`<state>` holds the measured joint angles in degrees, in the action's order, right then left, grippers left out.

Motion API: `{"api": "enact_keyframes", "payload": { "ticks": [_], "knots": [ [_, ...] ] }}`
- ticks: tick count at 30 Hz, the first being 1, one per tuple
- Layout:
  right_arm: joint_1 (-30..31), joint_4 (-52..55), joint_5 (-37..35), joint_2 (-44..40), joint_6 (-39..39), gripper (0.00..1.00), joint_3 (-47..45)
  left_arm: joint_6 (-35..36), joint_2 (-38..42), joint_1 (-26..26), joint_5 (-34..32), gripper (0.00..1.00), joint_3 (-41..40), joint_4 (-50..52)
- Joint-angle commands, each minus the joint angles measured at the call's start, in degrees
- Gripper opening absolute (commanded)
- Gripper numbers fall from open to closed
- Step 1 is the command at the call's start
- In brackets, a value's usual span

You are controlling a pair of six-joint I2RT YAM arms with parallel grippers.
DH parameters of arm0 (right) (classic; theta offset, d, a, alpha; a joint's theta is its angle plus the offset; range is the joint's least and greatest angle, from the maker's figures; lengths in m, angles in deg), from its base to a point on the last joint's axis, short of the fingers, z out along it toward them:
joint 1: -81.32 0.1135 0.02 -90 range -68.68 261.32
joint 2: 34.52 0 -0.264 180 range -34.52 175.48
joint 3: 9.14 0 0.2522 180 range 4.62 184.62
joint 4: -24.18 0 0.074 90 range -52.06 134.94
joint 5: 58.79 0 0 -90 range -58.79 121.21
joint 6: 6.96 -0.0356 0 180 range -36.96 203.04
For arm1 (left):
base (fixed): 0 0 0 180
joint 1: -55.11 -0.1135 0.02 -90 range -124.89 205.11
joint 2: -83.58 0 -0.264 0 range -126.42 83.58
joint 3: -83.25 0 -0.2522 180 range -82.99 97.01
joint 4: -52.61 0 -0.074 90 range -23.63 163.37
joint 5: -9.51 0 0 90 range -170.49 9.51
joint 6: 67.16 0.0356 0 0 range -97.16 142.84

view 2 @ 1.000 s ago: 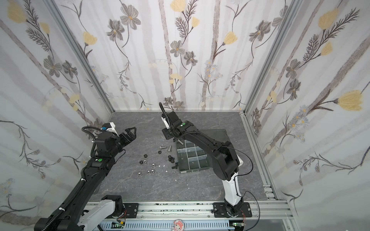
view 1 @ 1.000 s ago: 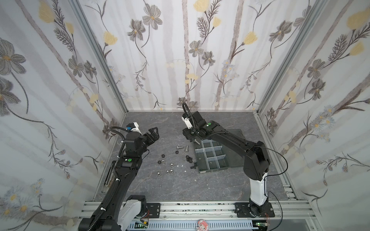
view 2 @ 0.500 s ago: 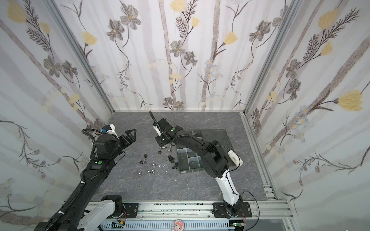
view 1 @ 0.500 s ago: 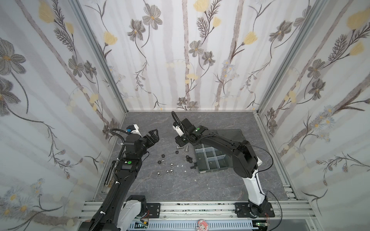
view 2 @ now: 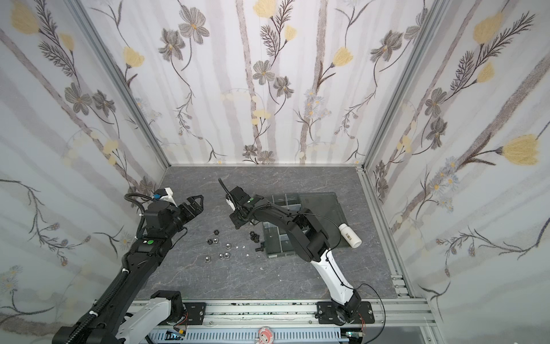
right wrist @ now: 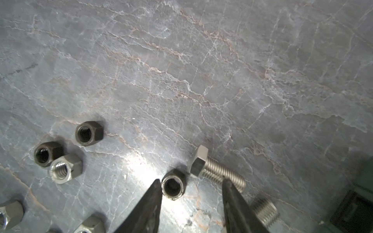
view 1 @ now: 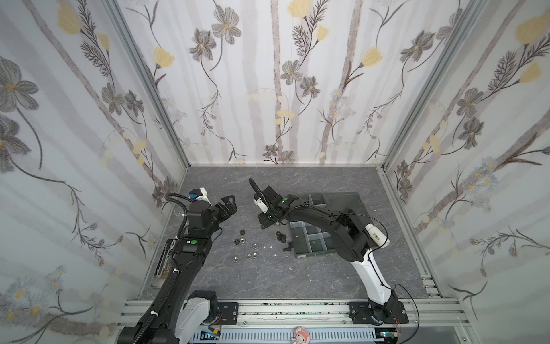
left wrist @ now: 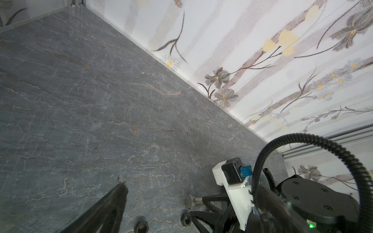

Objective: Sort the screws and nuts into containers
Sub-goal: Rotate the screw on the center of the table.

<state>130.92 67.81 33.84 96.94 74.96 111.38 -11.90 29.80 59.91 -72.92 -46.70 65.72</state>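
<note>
The right gripper (right wrist: 191, 181) stood low over the grey marbled tabletop (right wrist: 181, 70), its two fingers (right wrist: 149, 207) spread with a clear gap between them and pinching nothing. A dark nut (right wrist: 173, 186) lay in that gap, just beside one fingertip and apart from the other. That other fingertip overlapped the threaded shank of a silver hex bolt (right wrist: 218, 171), which lay on its side with its head just beside the dark nut; whether finger and thread touched could not be told. A second bolt (right wrist: 264, 209) lay near, partly hidden behind the same finger. Two black nuts (right wrist: 89, 133) and a silver nut (right wrist: 64, 169) formed a cluster on the tabletop, the silver one touching a black one.

In both top views more silver nuts (view 1: 255, 245) lay scattered between the arms, all outside the organizer box (view 1: 315, 253), whose lid (view 1: 348, 199) lay open and flat. A pair of black nuts (view 1: 280, 236) sat just beside the box.

The left gripper (view 1: 230, 205) hung above the tabletop, well apart from the hardware, fingers spread wide and holding nothing
</note>
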Motion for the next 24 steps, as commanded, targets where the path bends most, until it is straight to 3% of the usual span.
{"api": "enact_keyframes", "payload": {
  "ticks": [1, 9, 24],
  "knots": [
    [0.0, -0.6, -0.4, 0.5, 0.5, 0.51, 0.5, -0.6, -0.4, 0.0, -0.2, 1.0, 0.2, -1.6],
    [-0.3, -0.4, -2.1, 2.0, 1.7, 0.56, 1.3, -0.7, -1.2, 0.0, 0.2, 1.0, 0.3, -2.2],
    [-1.7, -0.4, -2.3, 4.5, 1.8, 0.54, 3.2, -0.8, -0.7, 0.0, 0.0, 1.0, -0.2, -2.3]
  ]
}}
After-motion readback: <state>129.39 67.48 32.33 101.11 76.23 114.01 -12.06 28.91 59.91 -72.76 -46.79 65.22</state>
